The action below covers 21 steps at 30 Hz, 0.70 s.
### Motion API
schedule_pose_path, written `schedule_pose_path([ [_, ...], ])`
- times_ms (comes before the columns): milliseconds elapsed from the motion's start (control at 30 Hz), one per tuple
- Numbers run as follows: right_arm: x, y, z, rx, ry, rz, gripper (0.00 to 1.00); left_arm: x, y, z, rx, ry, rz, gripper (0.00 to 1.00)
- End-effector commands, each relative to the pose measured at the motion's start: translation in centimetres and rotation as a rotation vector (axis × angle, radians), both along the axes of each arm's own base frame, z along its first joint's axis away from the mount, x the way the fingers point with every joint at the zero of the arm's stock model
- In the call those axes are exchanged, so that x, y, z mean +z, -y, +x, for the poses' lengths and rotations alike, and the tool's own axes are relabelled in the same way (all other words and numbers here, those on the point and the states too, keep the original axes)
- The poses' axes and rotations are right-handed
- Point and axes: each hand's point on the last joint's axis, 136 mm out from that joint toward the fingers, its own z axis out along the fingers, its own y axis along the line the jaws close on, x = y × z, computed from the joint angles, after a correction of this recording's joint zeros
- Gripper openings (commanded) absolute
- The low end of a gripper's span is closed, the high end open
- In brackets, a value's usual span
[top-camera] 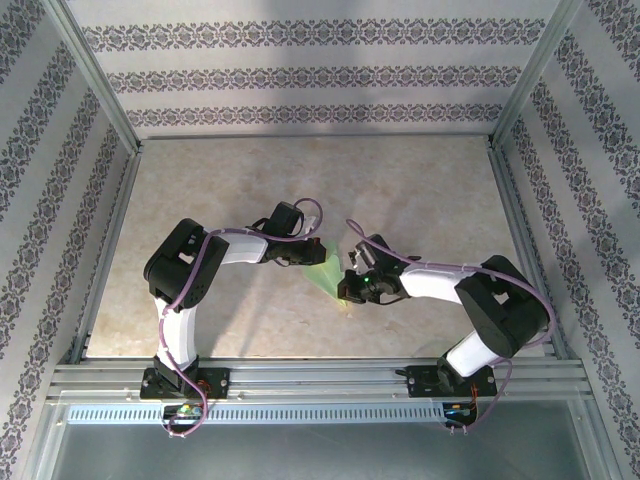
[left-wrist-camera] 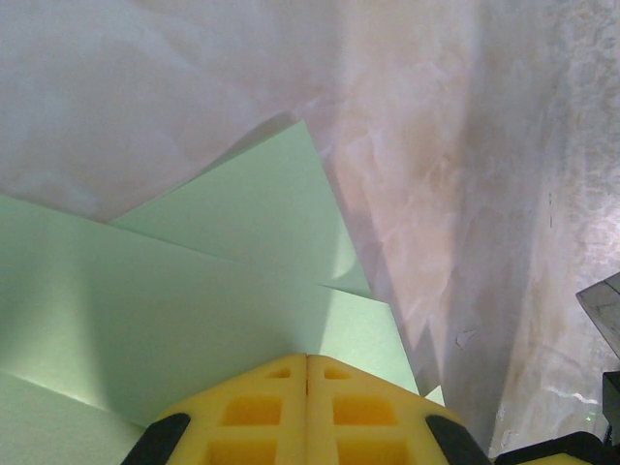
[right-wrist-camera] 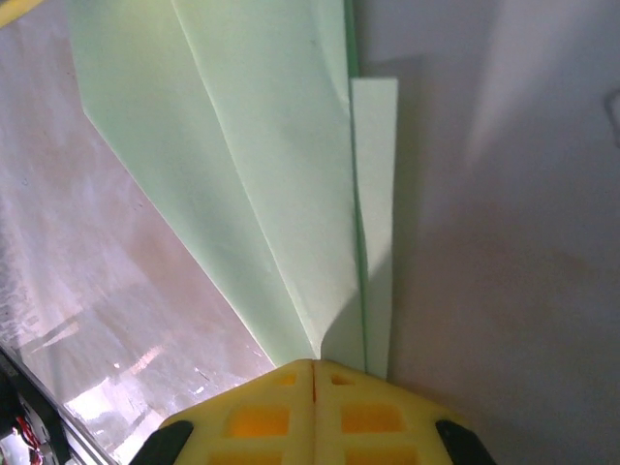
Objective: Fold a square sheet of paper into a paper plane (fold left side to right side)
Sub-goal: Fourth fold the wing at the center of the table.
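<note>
Left gripper (top-camera: 301, 258) sits just left of centre in the top view. Its wrist view has the yellow fingers (left-wrist-camera: 254, 412) clenched flat together at bottom centre, tips on the green layers. Can't tell whether it pinches a ply or just presses down.

Paper plane (top-camera: 325, 273) is dead centre between the two grippers, low on the marble table (top-camera: 400, 190). It's a pale green wedge, already creased into several overlapping flaps.

Right gripper (right-wrist-camera: 315, 364) is just right of it, fingers closed. The folds converge into the finger seam at bottom centre of its wrist view, so I read it as pinching the narrow end. A thin strip stands up along the right side of the plane there.

Handling, my read:
- near weightless, thin and floppy, stiff only along the creases
- slides easily on the smooth tabletop and creases wrongly or tears if dragged
- take it at an edge or on a crease line where plies stack, with the other end pinned
- avoid mid-panel, it'll buckle
</note>
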Motion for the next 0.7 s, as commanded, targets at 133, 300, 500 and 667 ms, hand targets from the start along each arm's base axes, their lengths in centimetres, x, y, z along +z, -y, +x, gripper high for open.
schedule_pose_path([
  [133,-1.0,2.7,-3.9,0.026,-0.099,-0.112,0.00,-1.9,-0.9,0.5,0.028,-0.019,0.063,0.02],
  [300,1.9,3.3,-2.9,0.035,-0.025,-0.105,0.00,1.3,0.4,1.4,0.018,0.015,-0.021,0.09],
  [500,5.9,3.7,1.1,0.032,0.161,-0.027,0.25,7.5,1.2,2.9,0.023,0.111,-0.126,0.24],
  [667,7.3,2.8,4.5,0.111,0.289,0.035,0.43,11.3,-1.9,3.4,0.106,0.197,-0.135,0.35],
])
